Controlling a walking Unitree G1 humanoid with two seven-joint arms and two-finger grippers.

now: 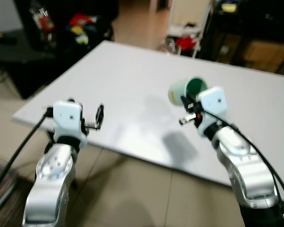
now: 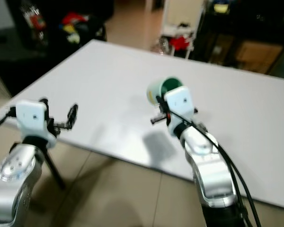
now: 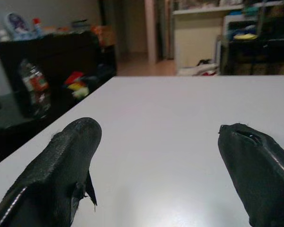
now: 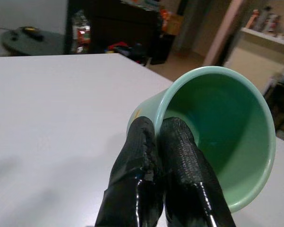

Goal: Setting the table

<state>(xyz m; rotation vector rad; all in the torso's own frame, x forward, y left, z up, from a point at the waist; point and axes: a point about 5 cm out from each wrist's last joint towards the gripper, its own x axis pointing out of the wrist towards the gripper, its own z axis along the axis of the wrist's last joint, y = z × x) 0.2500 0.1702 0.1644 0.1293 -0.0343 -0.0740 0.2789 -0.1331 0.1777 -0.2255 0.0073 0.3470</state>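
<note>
The white table (image 1: 132,80) takes most of the scene, and its surface is bare, so I judge that the setting of the table is only at its beginning: the first piece is being brought to its place. This piece is a green cup (image 4: 213,127), and it is in the air above the table, toward the robot's right, tilted so that the opening looks back to the robot. The right gripper (image 4: 156,142) grasps it by the rim, one finger inside the cup and one outside on the wall, pressed tight together. The right arm is stretched forward over the near edge of the table with the wrist raised. The next move, as I think, needs that the wrist turns the cup upright, then lowers it until the bottom rests flat on the table, and only then lets go; a tilted cup could roll away. The left gripper (image 3: 156,156) is held low at the near left edge of the table, fingers spread wide and holding nothing.
</note>
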